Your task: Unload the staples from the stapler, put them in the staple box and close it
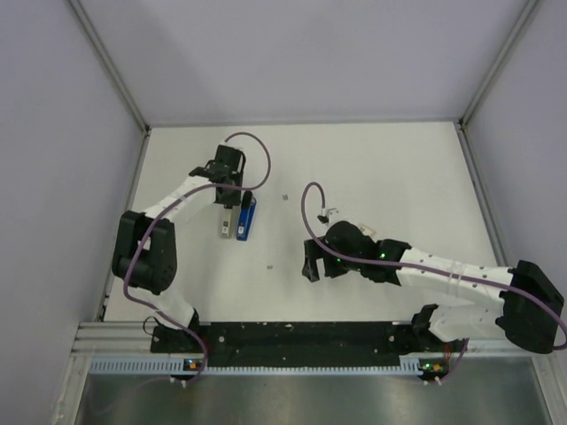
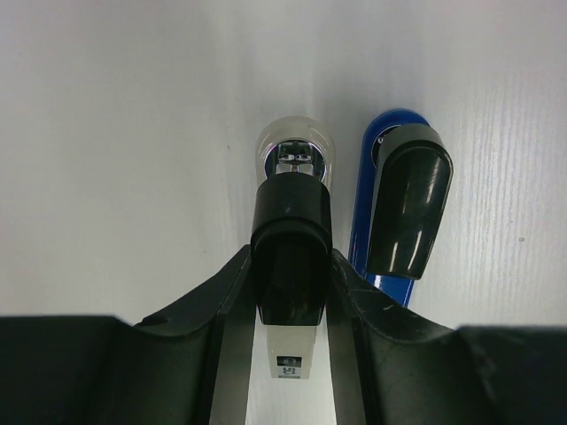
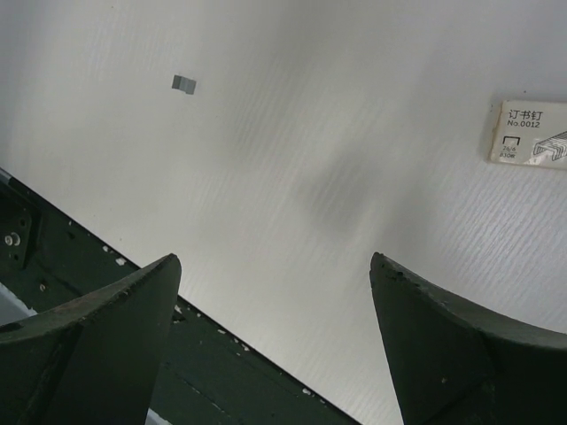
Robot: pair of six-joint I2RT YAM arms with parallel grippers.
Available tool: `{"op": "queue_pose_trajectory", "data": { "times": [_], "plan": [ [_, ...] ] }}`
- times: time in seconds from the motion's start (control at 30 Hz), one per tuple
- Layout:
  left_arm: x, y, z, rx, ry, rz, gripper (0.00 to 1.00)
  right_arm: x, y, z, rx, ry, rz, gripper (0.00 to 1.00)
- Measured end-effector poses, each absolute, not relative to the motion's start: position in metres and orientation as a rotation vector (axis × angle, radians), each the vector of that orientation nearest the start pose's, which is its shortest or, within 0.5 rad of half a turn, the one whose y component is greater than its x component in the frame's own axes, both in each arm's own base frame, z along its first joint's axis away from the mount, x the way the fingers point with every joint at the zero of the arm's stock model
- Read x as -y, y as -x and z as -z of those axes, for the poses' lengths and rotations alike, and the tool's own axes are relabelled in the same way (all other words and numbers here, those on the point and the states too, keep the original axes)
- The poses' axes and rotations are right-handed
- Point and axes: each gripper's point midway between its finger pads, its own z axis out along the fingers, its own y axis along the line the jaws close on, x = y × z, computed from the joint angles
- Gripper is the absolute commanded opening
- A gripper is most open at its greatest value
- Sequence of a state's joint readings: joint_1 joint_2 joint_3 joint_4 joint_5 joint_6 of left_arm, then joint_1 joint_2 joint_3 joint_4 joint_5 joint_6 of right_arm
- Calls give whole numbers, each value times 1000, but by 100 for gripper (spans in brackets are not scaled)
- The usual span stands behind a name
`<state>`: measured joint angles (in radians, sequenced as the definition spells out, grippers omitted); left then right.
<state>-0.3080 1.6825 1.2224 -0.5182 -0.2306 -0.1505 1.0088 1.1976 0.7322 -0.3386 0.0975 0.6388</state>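
Top external | staplers (image 1: 239, 217): 2 | loose staple bits (image 1: 284, 197): 2

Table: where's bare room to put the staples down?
Free: the far right stretch of table, beyond the right arm, and the far left corner behind the left pincer. Crowded: around the staplers, with a grey scrap nearby.
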Motion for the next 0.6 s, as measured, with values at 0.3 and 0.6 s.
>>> {"op": "queue_pose_trajectory", "data": {
  "times": [0.3,0.6],
  "plan": [
    [88,-391,-80,-2574,-119,-126,38,-259,-166,-84,-2490,388,-610,88],
    [87,-391,-81,-2574,-104,-127,59,-246,-180,-89,-2494,360,-541,89]
  ]
}}
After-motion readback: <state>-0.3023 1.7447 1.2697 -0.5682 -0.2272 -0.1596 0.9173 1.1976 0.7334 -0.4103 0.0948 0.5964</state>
